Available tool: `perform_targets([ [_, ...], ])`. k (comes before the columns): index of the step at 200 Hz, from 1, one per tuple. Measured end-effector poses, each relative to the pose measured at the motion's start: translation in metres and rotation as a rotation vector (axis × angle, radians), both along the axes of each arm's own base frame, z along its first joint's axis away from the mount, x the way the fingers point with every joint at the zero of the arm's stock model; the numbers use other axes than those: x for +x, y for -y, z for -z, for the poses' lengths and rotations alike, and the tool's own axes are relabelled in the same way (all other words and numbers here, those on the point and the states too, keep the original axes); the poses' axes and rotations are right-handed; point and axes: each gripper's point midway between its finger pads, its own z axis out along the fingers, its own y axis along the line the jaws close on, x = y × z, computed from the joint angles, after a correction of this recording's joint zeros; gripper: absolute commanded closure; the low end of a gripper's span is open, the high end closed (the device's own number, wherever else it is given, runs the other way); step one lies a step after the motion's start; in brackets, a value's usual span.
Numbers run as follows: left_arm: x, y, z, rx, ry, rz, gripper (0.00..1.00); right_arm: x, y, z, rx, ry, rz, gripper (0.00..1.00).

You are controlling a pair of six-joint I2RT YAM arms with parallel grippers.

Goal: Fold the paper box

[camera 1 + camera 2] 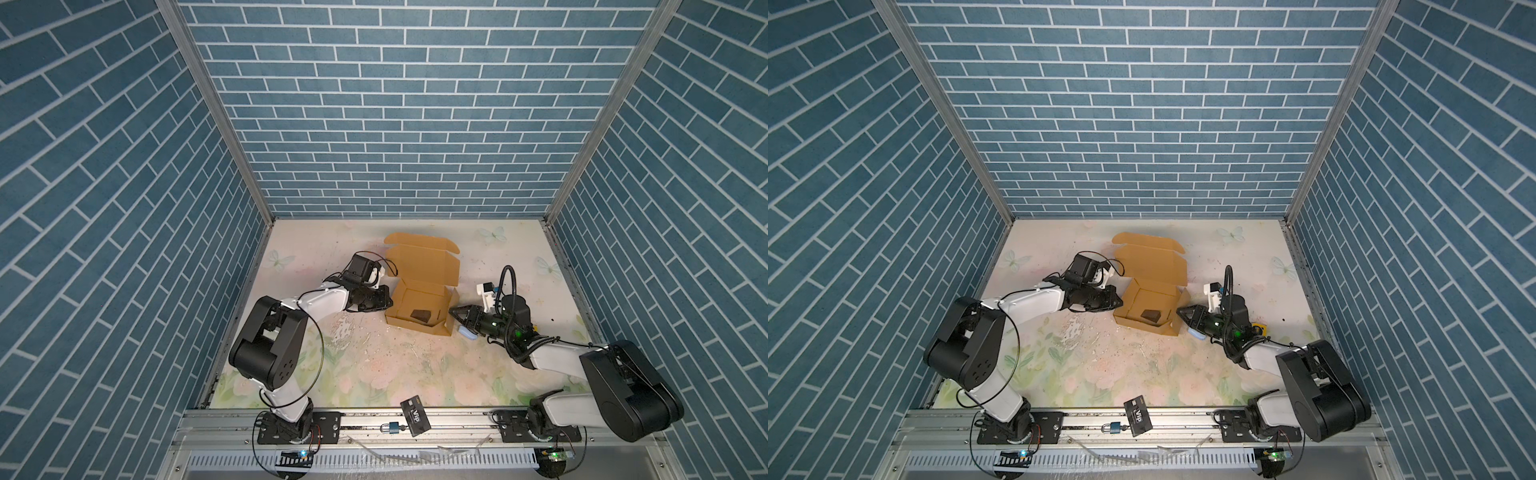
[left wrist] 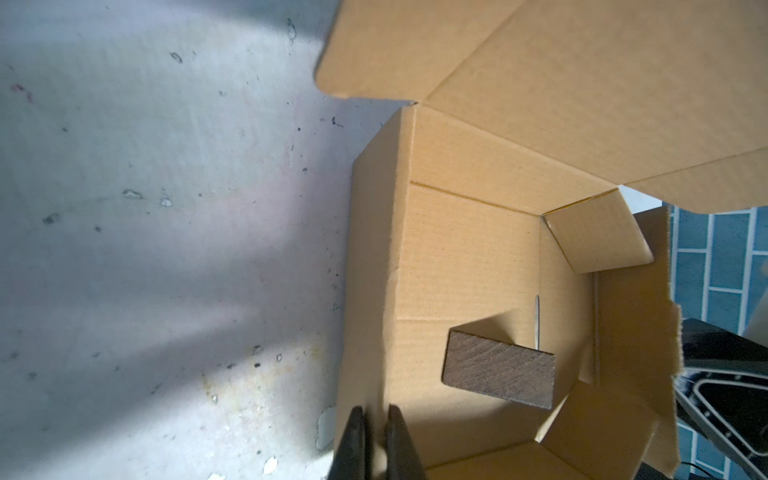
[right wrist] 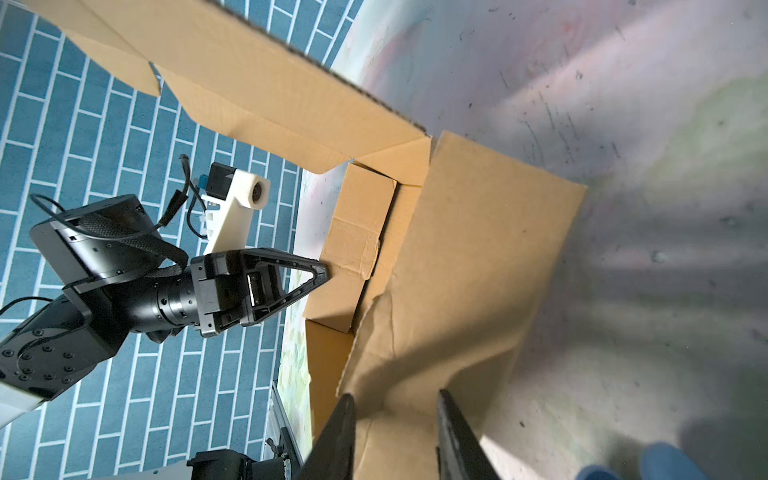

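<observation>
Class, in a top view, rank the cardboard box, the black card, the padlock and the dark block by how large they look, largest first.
1. cardboard box
2. black card
3. dark block and padlock: they look about equal, so they stay unranked; the padlock may also sit nearer the camera.

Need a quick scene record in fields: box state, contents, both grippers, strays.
box: partly folded, walls up, lid open toward the back
inside: dark block on the box floor
left gripper: shut on the box, at its left side
right gripper: open, jaws astride the right flap
strays: card and padlock at the front edge
</observation>
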Motion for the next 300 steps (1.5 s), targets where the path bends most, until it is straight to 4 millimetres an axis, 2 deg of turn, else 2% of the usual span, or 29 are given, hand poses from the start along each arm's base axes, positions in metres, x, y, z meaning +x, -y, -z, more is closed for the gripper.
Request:
perform_targets([
  [38,0.0,0.0,0.0,0.0,0.0,0.0,0.89,-0.006,0.0,0.021,-0.009,-0.048,-0.002,0.62],
  [99,0.0,0.0,0.0,-0.001,-0.001,0.0,0.89,-0.009,0.002,0.025,-0.011,-0.051,0.002,0.55],
  [124,0.001,-0.001,-0.001,-0.006,-0.002,-0.003,0.89,-0.011,0.003,0.019,-0.01,-0.037,0.006,0.54],
  [182,0.006,-0.005,-0.005,-0.043,-0.007,-0.02,0.89,-0.012,0.015,-0.017,-0.002,0.043,0.03,0.55],
  [232,0.006,0.001,-0.01,-0.084,-0.013,-0.014,0.89,-0.009,0.02,-0.016,-0.006,0.032,0.046,0.55],
  [276,0.006,0.001,-0.01,-0.088,-0.014,-0.014,0.89,-0.002,0.011,-0.011,0.019,0.01,0.033,0.57],
  [300,0.005,0.001,-0.009,-0.085,-0.015,-0.015,0.89,0.004,0.004,-0.015,0.041,0.012,0.026,0.58],
])
